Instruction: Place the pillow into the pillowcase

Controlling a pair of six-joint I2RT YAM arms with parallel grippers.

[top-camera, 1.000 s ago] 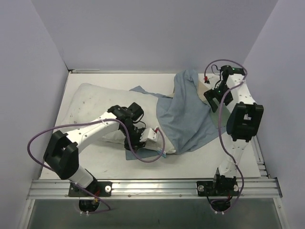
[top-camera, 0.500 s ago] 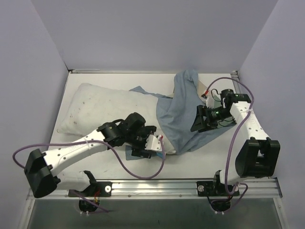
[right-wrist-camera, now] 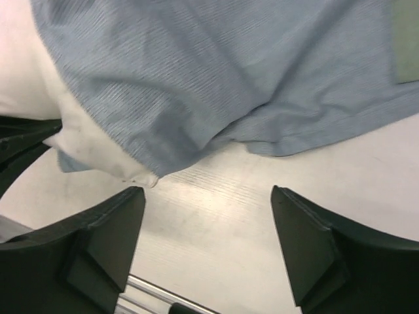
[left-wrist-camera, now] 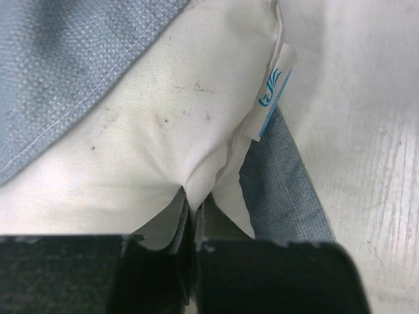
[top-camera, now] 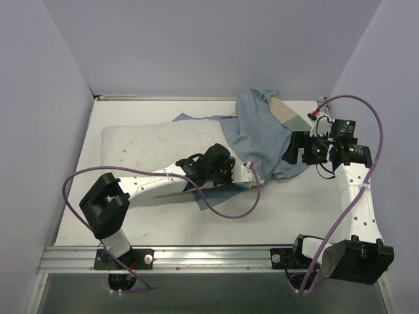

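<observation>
Left end effector (left-wrist-camera: pixel 194 208) clamps the pillow (left-wrist-camera: pixel 131 147) beside its blue-logo white tag (left-wrist-camera: pixel 270 91); right end effector (right-wrist-camera: pixel 207 226) gapes open.

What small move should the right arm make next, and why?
Probably advance the right gripper and close it on the hem of the pillowcase: it hangs open over the table, just short of the cloth, while the left gripper pinches the pillow corner.

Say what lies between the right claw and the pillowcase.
Bare white tabletop; the right wrist view shows the open right claw short of the thin blue-grey cloth pillowcase.
</observation>
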